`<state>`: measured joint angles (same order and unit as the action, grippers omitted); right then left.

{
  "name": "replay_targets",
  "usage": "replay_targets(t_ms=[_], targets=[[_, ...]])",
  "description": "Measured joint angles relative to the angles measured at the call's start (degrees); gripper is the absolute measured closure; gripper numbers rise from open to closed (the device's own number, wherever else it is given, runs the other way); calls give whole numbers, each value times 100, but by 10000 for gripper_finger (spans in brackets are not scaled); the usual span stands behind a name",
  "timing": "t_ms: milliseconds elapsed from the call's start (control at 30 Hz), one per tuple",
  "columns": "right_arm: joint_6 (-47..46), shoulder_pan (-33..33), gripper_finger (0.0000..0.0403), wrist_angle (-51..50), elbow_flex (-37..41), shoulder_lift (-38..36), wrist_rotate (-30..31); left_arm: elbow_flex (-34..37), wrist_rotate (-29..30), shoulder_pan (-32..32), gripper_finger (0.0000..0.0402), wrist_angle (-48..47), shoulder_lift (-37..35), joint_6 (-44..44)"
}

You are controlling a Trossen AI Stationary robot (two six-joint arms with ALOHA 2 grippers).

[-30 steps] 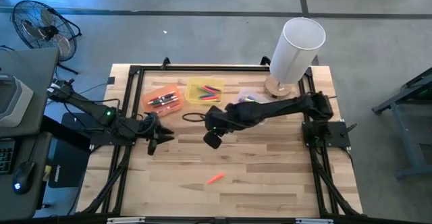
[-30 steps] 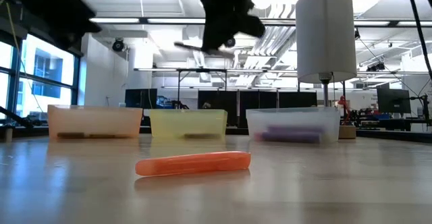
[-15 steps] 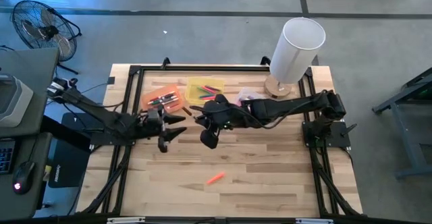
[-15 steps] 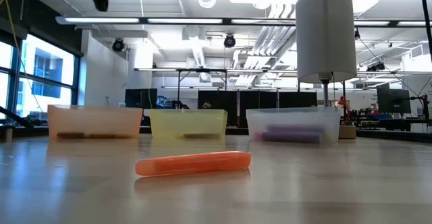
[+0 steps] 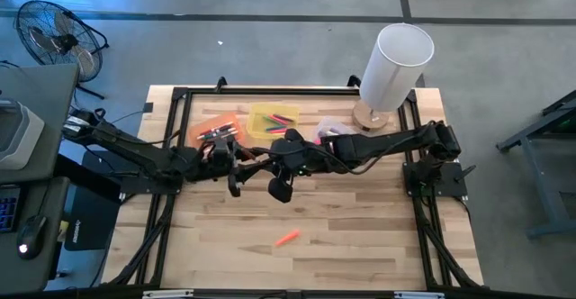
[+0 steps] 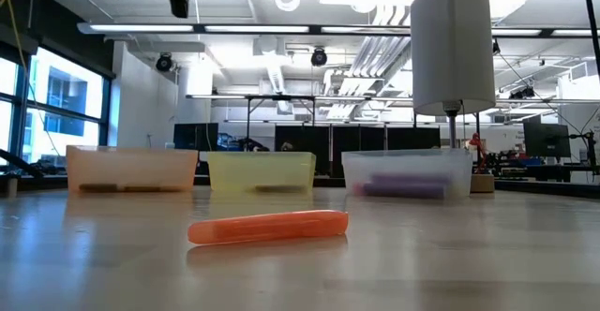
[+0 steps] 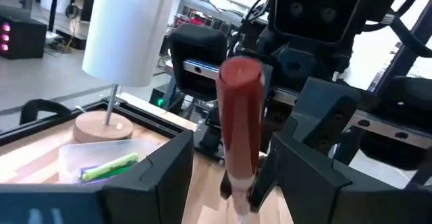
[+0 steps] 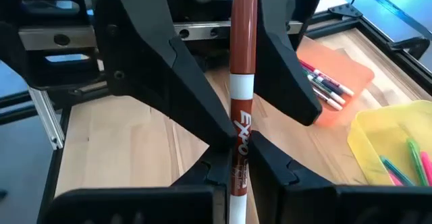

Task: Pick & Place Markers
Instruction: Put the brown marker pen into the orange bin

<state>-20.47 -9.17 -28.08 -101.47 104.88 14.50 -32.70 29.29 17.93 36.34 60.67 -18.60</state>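
Right gripper (image 8: 236,166) pinches a red marker (image 8: 241,69), long axis pointing at nine o'clock between the left gripper's (image 5: 241,168) spread fingers.

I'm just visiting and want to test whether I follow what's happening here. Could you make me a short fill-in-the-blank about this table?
1. The right gripper is shut on a red ____.
2. The left gripper has its fingers ____ on either side of that pen.
3. One orange marker lies loose on the ____.
4. Beside the orange bin stands a ____ bin holding green and pink markers.

Missing words: marker; open; table; yellow
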Motion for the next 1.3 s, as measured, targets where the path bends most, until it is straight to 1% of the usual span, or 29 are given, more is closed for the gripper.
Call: replay_targets(t_ms=[100,200,300,467,600,700,767,833,900,1000,1067,1167,1300], targets=[[2,2,379,-36,0,-2,9,-104,-25,-41,208,-38,98,-109],[0,2,376,-28,0,-2,8,-152,-29,-41,235,-29,145,-122],[2,4,374,-24,0,-2,44,-152,-46,-41,281,-42,146,-122],[88,4,377,0,0,-2,35,-152,-47,-41,370,-78,148,-69],[144,11,364,6,0,-2,-3,-152,-51,-41,374,-79,148,-7],[261,13,344,7,0,-2,38,-152,-22,-46,358,-86,148,29],[269,15,332,-11,0,-2,160,-152,32,-46,356,-113,148,70],[275,13,320,-84,0,-11,238,-152,104,-106,364,-194,148,170],[274,15,308,-196,0,-16,441,-152,102,-224,374,-378,93,193],[248,20,292,-434,-4,-31,722,-144,-68,-529,374,-1085,-323,69],[106,22,283,-645,1,-33,745,-150,-239,-864,374,-1827,-618,-209],[-164,17,277,-673,256,-42,706,-158,-631,-1468,365,-3372,-1115,-581],[-493,0,277,-588,677,-39,596,-704,-1223,-2501,361,-6048,-1594,-665]])
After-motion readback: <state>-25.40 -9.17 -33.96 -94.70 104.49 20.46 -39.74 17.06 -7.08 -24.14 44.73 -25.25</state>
